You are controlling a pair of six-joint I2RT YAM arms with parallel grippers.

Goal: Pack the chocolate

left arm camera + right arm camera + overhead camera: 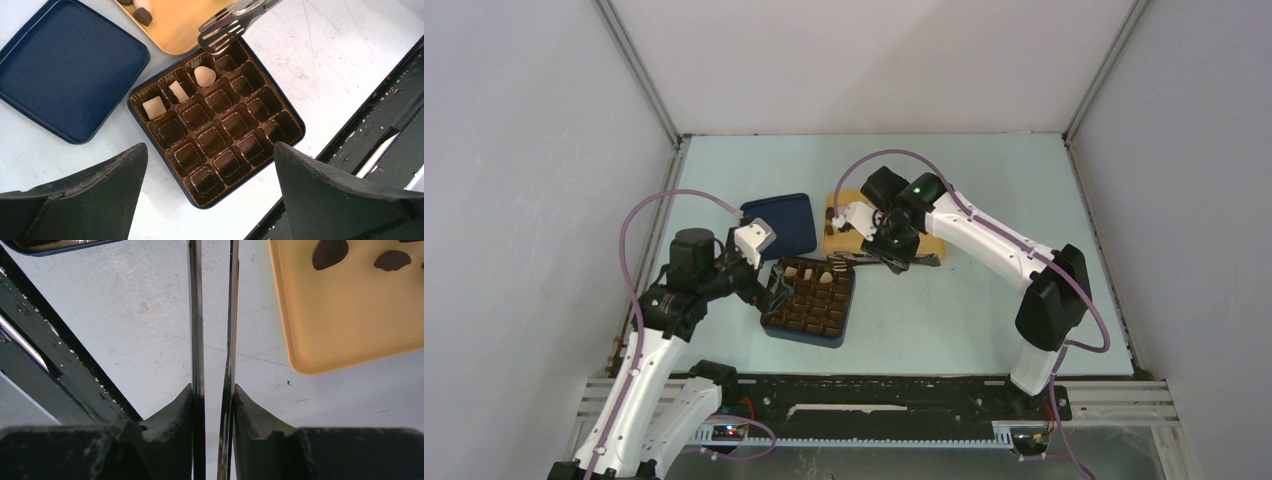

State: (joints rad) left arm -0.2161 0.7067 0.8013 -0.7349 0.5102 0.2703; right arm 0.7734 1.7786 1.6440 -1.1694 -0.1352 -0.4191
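**Three pale pieces boxed, the rest mostly out of my sight**

I count three cream-white pieces of chocolate (204, 76) in the far row of the box (172, 131), one to a cell. The fourth cell of that row sits partly behind the tong tips.

More dark pieces (330, 252) lie on the yellow tray (350, 315). Both wrist views cut the tray off and the right arm covers much of it from above, so I cannot count them.

The right gripper (212, 390) is clamped on metal tongs (196, 315). Their slotted tips hang over the box's far corner; I cannot tell whether they touch it.

The left gripper (210, 147) hovers above the box, fingers spread wide, holding nothing. The blue lid (65, 70) lies just beside the box on the table (325, 50).
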